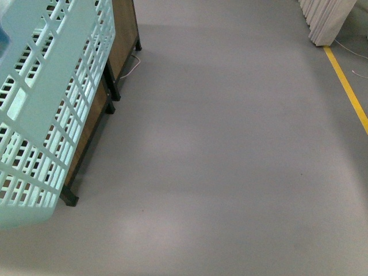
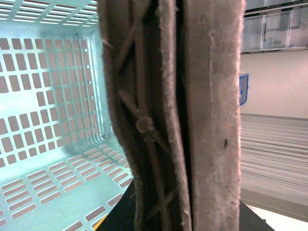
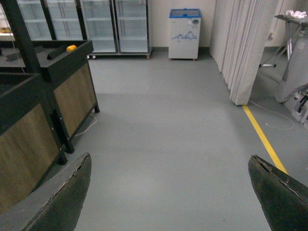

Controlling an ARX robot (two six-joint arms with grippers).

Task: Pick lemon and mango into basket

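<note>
Keep the basket [image 1: 63,103] level while nearing the stand [image 3: 62,91], where one small yellow fruit [image 3: 71,48] lies, too far to name; the basket shows no lemon or mango inside. The left gripper [image 2: 185,216] is clamped round its handles [image 2: 144,125], holding it high; the right gripper [image 3: 168,192] is spread wide and empty

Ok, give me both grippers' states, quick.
Left gripper: apparently closed on the handles of the basket; its fingers barely show.
Right gripper: open, holding nothing.

Grey floor [image 1: 230,144], yellow line [image 1: 348,86], wood-panelled stands [image 1: 123,34]
</note>
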